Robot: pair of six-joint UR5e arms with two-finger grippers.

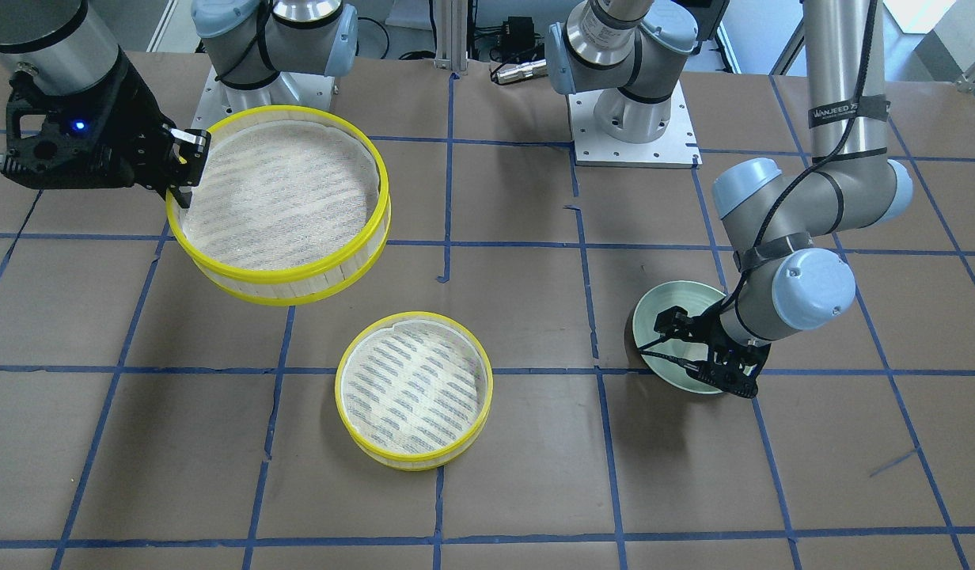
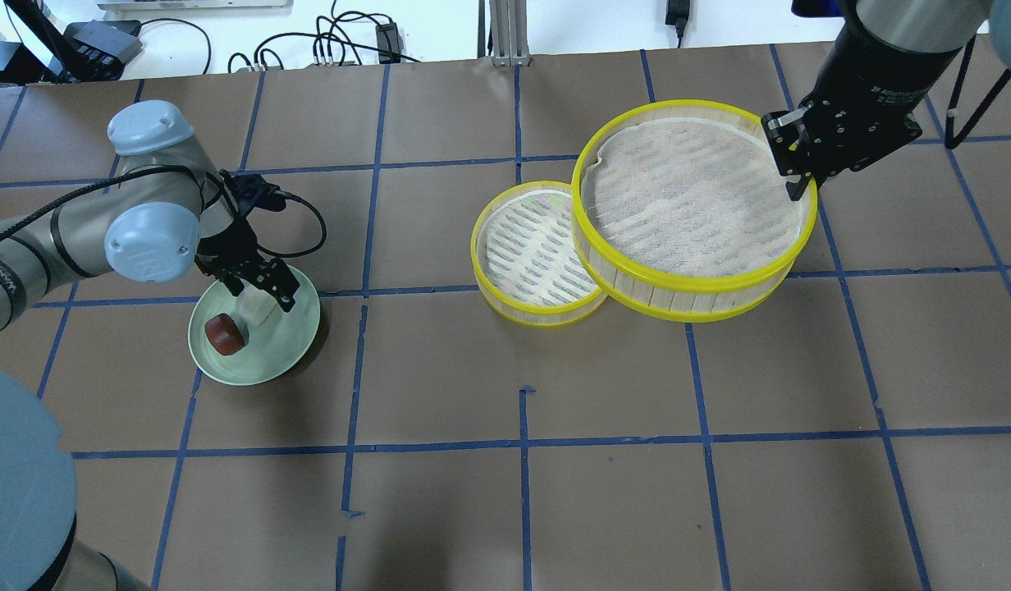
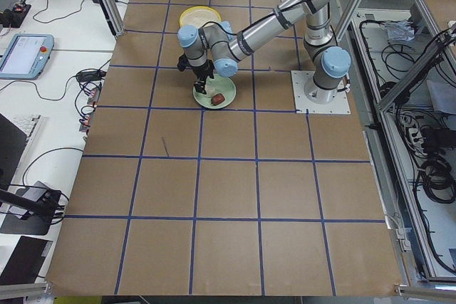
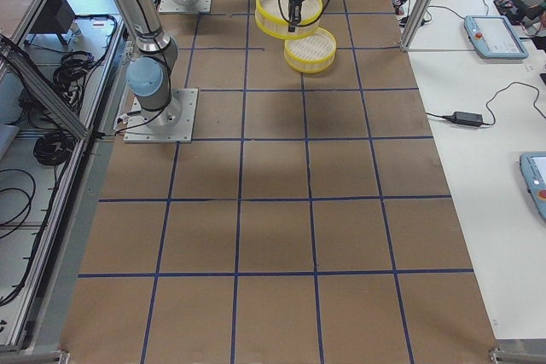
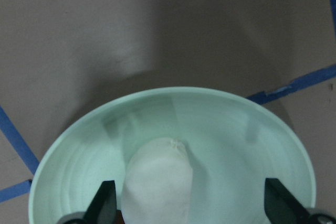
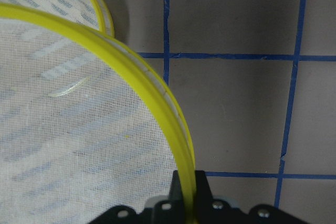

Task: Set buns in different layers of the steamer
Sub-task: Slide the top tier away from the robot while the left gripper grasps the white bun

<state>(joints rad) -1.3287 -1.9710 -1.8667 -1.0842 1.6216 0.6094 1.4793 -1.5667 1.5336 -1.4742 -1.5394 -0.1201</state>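
Note:
The white bun (image 2: 255, 308) and the reddish-brown bun (image 2: 226, 334) lie on a pale green plate (image 2: 285, 349) at the left. My left gripper (image 2: 259, 287) is open and low over the plate. In the left wrist view its fingers (image 5: 107, 199) stand on either side of the white bun (image 5: 157, 182), not closed on it. My right gripper (image 2: 797, 176) is shut on the yellow rim of one steamer layer (image 2: 686, 205) and holds it raised and slightly tilted. That layer partly overlaps the second steamer layer (image 2: 530, 254), which rests on the table. Both layers are empty.
The table is brown paper with a blue tape grid. The two arm bases (image 1: 634, 119) stand at the robot's edge of the table. Cables lie beyond the far edge (image 2: 325, 41). In the right wrist view the held rim (image 6: 157, 98) runs into the shut jaws.

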